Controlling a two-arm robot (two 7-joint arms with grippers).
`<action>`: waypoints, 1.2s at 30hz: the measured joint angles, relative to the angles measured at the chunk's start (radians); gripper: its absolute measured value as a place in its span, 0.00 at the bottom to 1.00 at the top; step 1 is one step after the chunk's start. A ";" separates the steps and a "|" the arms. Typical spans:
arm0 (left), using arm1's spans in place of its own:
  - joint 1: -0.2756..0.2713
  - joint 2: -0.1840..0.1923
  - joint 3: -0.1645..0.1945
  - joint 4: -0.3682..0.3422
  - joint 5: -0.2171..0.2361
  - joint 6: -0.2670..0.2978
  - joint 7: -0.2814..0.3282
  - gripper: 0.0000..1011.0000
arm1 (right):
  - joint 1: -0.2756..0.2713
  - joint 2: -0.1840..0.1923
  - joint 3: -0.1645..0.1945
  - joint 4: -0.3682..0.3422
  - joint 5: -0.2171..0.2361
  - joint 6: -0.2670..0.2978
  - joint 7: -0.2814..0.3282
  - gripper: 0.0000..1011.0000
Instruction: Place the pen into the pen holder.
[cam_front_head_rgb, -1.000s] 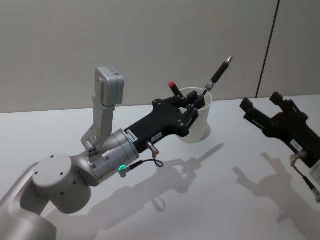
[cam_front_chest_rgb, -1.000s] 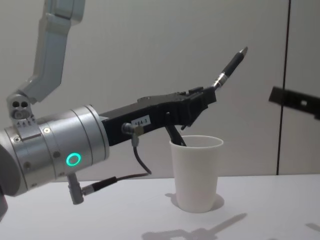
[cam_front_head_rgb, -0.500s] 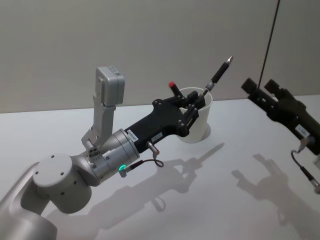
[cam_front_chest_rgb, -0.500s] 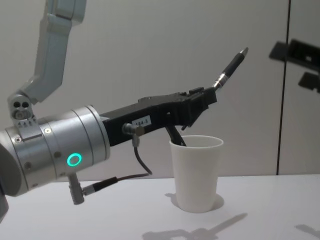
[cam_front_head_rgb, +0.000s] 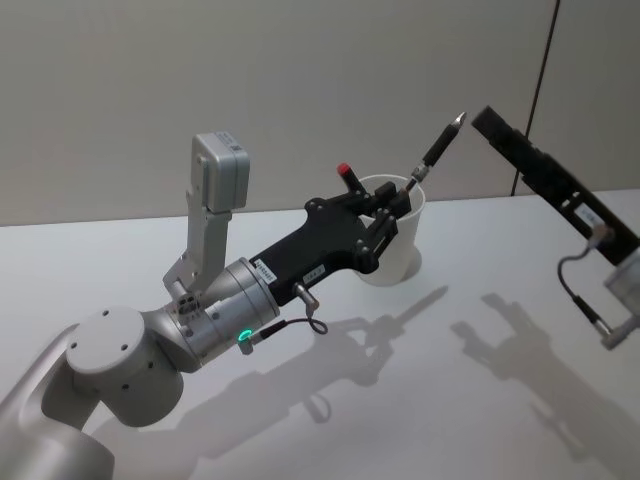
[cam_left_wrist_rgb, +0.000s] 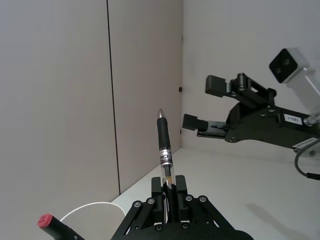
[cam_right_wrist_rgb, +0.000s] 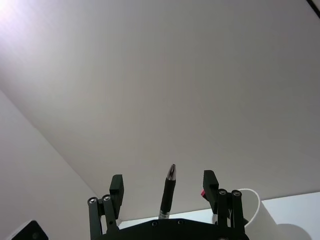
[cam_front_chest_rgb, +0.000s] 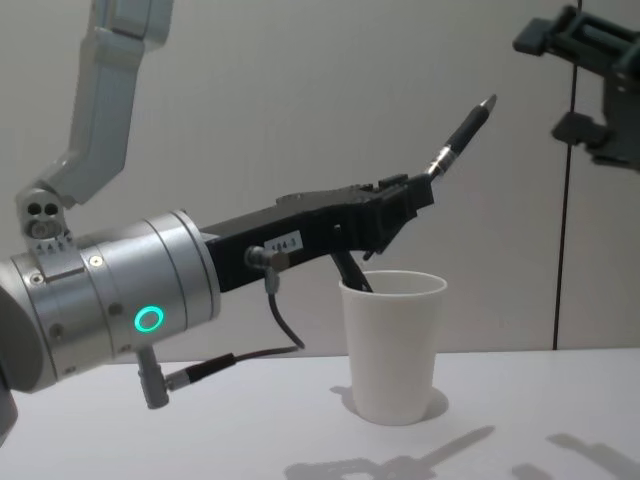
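Pen (cam_front_head_rgb: 435, 150) (cam_front_chest_rgb: 463, 133) is above the pen holder, not in it: its lower end is clamped between the clenched fingers of the left gripper (cam_front_head_rgb: 398, 200) (cam_front_chest_rgb: 415, 195), and its black grip and metal tip slant up toward the upper right of the head view. In the left wrist view the pen (cam_left_wrist_rgb: 164, 145) rises from between the fingers (cam_left_wrist_rgb: 181, 186), its clear barrel pinched there. The left gripper reaches in from the lower left of the head view and ends just above the near rim of the pen holder (cam_front_head_rgb: 405, 250) (cam_front_chest_rgb: 392, 345), a plain white paper cup that stands upright on the white table (cam_front_head_rgb: 400, 400) close to the grey wall. A black stick with a red end (cam_front_head_rgb: 345, 168) (cam_left_wrist_rgb: 46, 220) leans inside the pen holder at its left side, the red end poking above the rim (cam_left_wrist_rgb: 95, 203). A green ring light (cam_front_head_rgb: 243, 336) (cam_front_chest_rgb: 148, 319) glows on the left arm's silver wrist. The right gripper (cam_front_head_rgb: 485, 118) (cam_front_chest_rgb: 545, 85) hangs in the air at the upper right of the head and chest views, near the pen's tip but apart from it, with its fingers (cam_left_wrist_rgb: 215, 82) spread wide and nothing between them. The right wrist view looks past those spread fingers (cam_right_wrist_rgb: 116, 185) toward the pen (cam_right_wrist_rgb: 168, 192) and the pen holder (cam_right_wrist_rgb: 262, 222) farther off.
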 joint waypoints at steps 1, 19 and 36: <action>0.000 0.000 0.000 0.000 0.000 0.000 0.000 0.16 | 0.006 -0.004 -0.002 0.005 0.006 0.004 -0.003 0.99; 0.000 0.000 0.000 0.000 0.000 0.000 0.000 0.16 | 0.094 -0.065 -0.050 0.092 0.050 0.081 -0.039 0.99; 0.000 0.000 0.000 0.000 0.000 0.000 0.000 0.16 | 0.114 -0.081 -0.083 0.129 0.034 0.093 -0.048 0.99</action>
